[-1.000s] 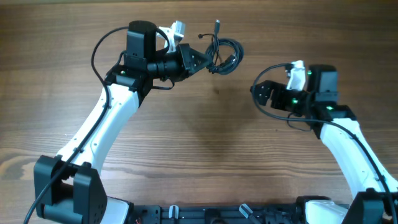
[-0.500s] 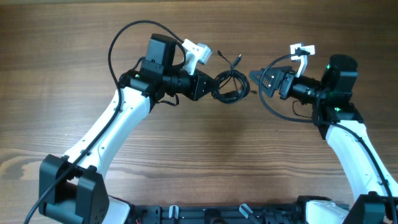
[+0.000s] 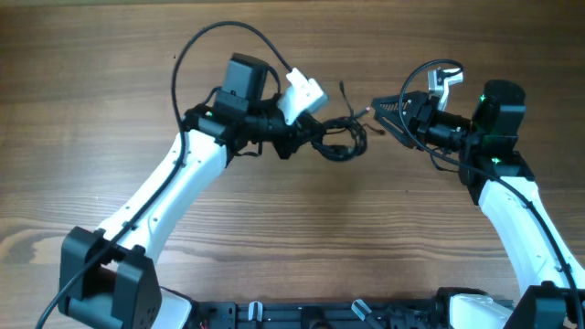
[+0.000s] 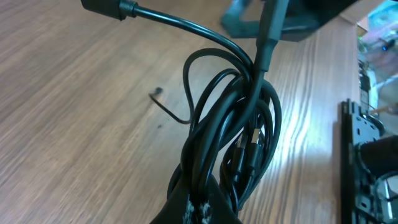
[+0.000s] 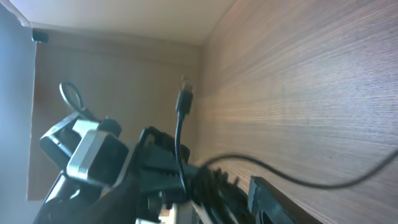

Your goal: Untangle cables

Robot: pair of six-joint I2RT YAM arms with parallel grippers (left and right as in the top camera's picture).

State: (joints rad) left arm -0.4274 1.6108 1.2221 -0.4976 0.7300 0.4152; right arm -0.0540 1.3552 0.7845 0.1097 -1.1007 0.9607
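The cables [image 3: 343, 139] are a small tangled coil of thin black wires, held above the table's middle. My left gripper [image 3: 309, 137] is shut on the coil's left side. In the left wrist view the coil [image 4: 239, 130] rises from my left gripper [image 4: 205, 208], with a plug end [image 4: 102, 6] sticking out at the top left. My right gripper [image 3: 384, 116] is open just right of the coil, close to a loose strand end [image 3: 364, 111]. In the right wrist view the coil [image 5: 214, 186] lies between the spread fingers [image 5: 273, 199] of my right gripper [image 5: 199, 208], and a plug [image 5: 185, 99] points up.
The wooden table [image 3: 302, 238] lies under both arms. The left arm's thick black cable [image 3: 210, 41] loops up behind its wrist. A black bar with fittings [image 3: 302, 315] runs along the front edge between the two arm bases.
My left gripper has carried the coil right and toward the table's middle. My right gripper has swung left and up to the coil and now stands open beside it.
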